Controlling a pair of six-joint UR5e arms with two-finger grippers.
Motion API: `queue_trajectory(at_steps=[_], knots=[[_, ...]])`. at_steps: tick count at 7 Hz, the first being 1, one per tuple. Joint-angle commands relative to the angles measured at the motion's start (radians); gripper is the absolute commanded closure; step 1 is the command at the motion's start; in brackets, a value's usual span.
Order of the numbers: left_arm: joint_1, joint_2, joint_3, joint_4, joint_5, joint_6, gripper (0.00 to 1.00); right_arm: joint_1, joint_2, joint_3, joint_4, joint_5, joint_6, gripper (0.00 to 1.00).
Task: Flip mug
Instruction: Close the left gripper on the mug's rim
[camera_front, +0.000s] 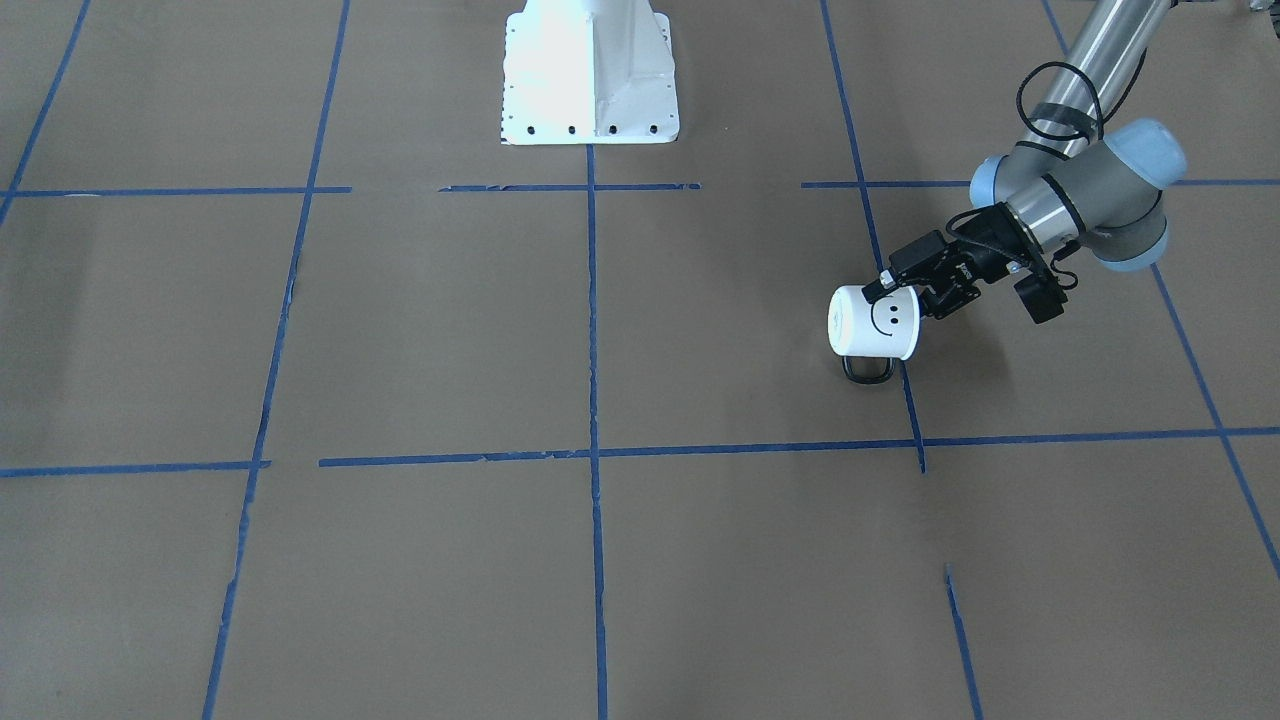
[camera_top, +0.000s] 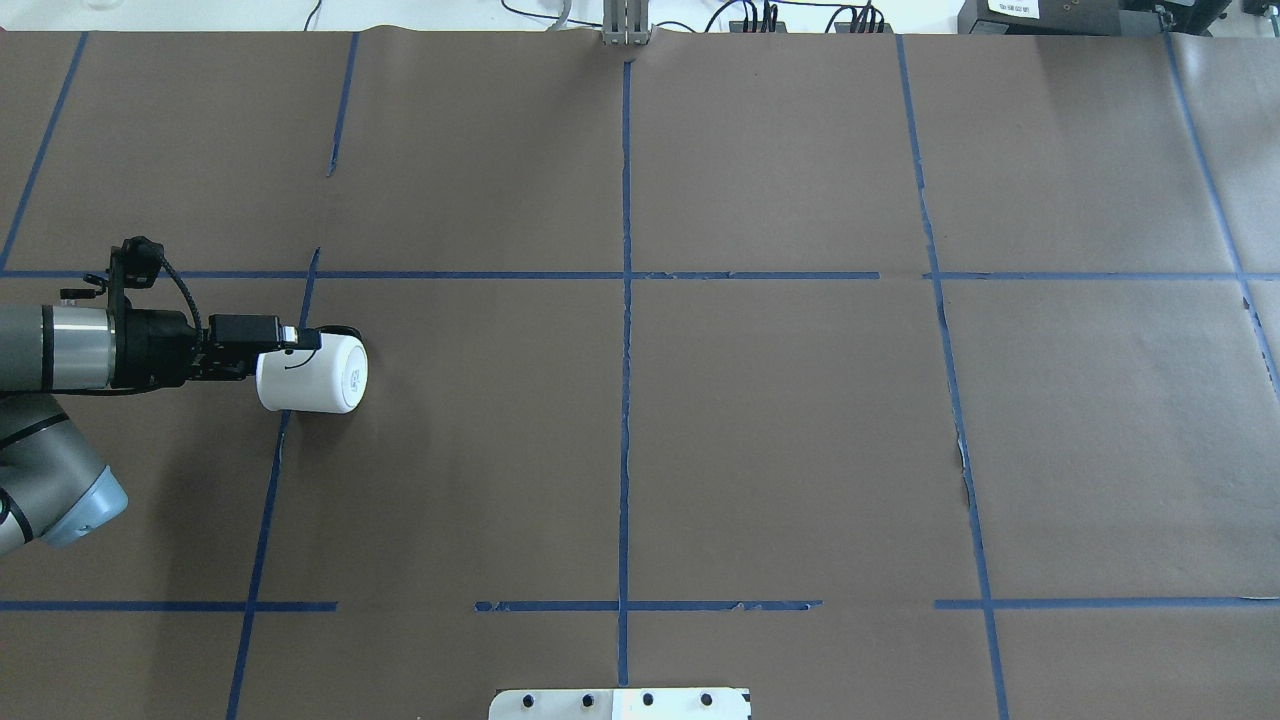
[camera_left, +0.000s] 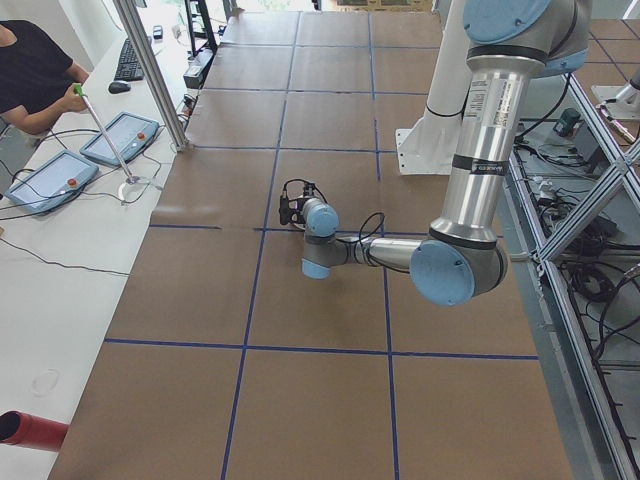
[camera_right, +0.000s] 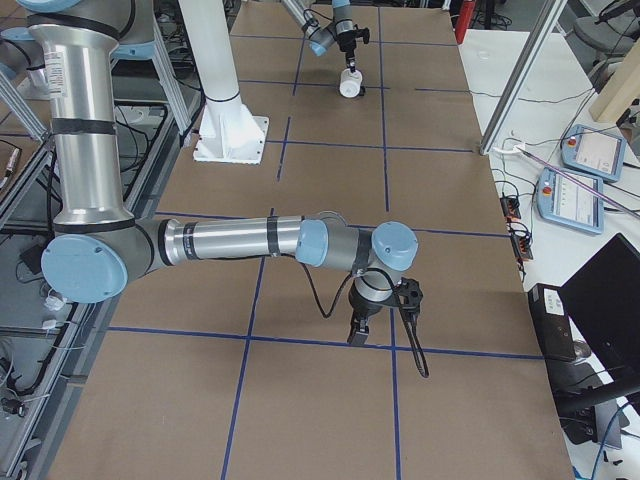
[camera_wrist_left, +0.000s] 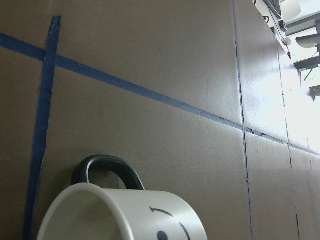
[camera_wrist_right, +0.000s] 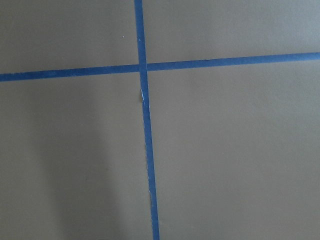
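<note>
The white mug (camera_front: 873, 322) with a black smiley face lies on its side, base pointing away from my left arm, black handle (camera_front: 868, 370) low by the table. It also shows in the overhead view (camera_top: 312, 373), the left wrist view (camera_wrist_left: 125, 215) and the right side view (camera_right: 351, 84). My left gripper (camera_front: 893, 287) is closing on the mug's rim at the open end (camera_top: 296, 341). My right gripper (camera_right: 378, 328) shows only in the right side view, pointing down over a tape line; it is open.
The brown paper table cover carries a grid of blue tape lines (camera_top: 625, 300). The white robot base (camera_front: 590, 80) stands at mid table edge. An operator (camera_left: 30, 70) and teach pendants (camera_left: 120, 138) are at the side bench.
</note>
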Motion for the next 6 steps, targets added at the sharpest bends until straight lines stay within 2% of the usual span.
queue_trajectory(at_steps=[1, 2, 3, 4, 6], knots=[[0.0, -0.005, 0.001, 0.0, -0.003, 0.0, 0.62, 0.0, 0.001, 0.0, 0.0, 0.0, 0.0, 0.0], [0.0, -0.005, -0.004, 0.003, -0.005, 0.0, 0.79, 0.0, 0.001, 0.0, 0.0, 0.0, 0.0, 0.0], [0.0, -0.009, -0.009, 0.028, -0.046, -0.002, 0.86, 0.0, 0.001, 0.0, 0.0, 0.0, 0.0, 0.0], [0.0, -0.018, -0.012, 0.034, -0.06, -0.003, 0.96, 0.0, 0.001, 0.0, 0.0, 0.0, 0.0, 0.0], [-0.002, -0.029, -0.056, 0.093, -0.084, -0.005, 1.0, 0.0, 0.001, 0.0, 0.0, 0.0, 0.0, 0.0]])
